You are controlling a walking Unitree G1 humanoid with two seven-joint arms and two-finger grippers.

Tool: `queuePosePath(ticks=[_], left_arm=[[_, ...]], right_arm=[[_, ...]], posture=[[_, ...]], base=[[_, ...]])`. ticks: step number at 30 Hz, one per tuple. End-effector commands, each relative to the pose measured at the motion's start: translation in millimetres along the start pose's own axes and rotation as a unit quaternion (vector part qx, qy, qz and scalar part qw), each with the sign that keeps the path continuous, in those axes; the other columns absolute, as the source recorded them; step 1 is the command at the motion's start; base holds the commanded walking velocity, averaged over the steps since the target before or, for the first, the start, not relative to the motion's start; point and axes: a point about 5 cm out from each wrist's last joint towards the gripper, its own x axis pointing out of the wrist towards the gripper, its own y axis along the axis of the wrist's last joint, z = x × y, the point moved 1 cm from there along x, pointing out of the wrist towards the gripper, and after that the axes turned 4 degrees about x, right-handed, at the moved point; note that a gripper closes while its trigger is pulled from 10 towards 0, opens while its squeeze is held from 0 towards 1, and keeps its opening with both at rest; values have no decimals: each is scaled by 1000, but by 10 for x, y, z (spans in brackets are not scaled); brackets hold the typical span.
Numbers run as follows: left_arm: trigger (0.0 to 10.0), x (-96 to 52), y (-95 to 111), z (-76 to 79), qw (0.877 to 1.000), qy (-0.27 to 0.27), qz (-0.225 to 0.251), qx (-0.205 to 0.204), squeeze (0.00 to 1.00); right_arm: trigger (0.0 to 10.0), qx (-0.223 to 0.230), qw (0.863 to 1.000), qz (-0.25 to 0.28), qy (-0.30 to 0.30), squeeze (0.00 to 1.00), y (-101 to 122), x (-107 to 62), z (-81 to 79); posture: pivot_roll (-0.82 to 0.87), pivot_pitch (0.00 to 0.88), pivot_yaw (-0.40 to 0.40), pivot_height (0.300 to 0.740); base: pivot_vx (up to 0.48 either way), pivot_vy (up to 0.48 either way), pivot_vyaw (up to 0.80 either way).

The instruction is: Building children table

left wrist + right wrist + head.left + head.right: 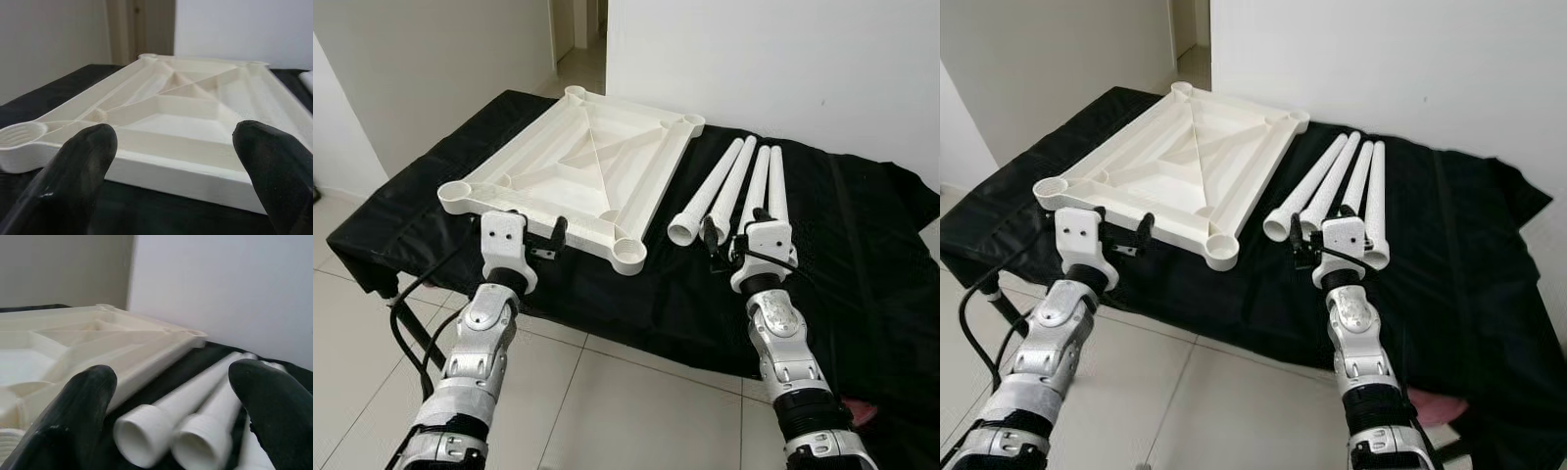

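A white tabletop point(578, 166) and white legs point(729, 186) lie on a black cloth point(862, 255) over pale floor tiles point(607, 392).

Plain white walls point(783, 69), a doorway point(579, 34) at the far left opening onto a lit passage, pale glossy floor tiles point(607, 401) with dark grout lines, a low surface draped in black cloth point(862, 255), soft even daylight
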Motion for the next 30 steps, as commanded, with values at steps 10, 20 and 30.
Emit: queuePosePath(ticks=[10,20,30], left_arm=[[10000,35,-13,88,1000,-15,-9,-8,0],[10000,92,89,382,987,-154,-34,-36,0],[10000,55,216,680,972,-230,-30,-45,0]], right_arm=[[10000,-8,1000,-8,-18,0,-9,0,95],[10000,42,987,-83,-127,0,-42,215,273],[10000,73,971,-141,-179,0,-133,158,321]], posture=[[9,0,-20,740],[-52,4,-23,740],[-62,26,7,740]], base=[[157,0,0],[0,0,0],[0,0,0]])
